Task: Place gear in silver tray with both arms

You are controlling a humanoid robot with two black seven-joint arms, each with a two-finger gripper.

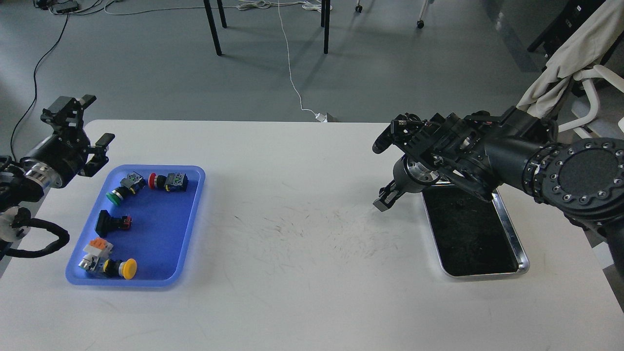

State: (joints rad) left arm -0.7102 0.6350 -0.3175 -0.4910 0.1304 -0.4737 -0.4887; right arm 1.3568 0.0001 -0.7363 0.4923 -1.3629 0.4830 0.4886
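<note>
The left gripper stands with fingers spread wide, the right with fingers closed, and nothing between them: the right gripper (381, 173) hangs just off the far left corner of the silver tray (510, 229), the left gripper (93, 121) above the table's left edge beside the blue tray (187, 224). Shallow and shiny, with rounded corners and a raised rim, the silver tray lies near the right edge of the white table (302, 273); its dark bottom carries one small speck, perhaps a part, too small to name. Between both trays the tabletop runs broad and open. Push-button parts fill the blue tray: green (115, 196), red (153, 181), yellow (128, 268)
</note>
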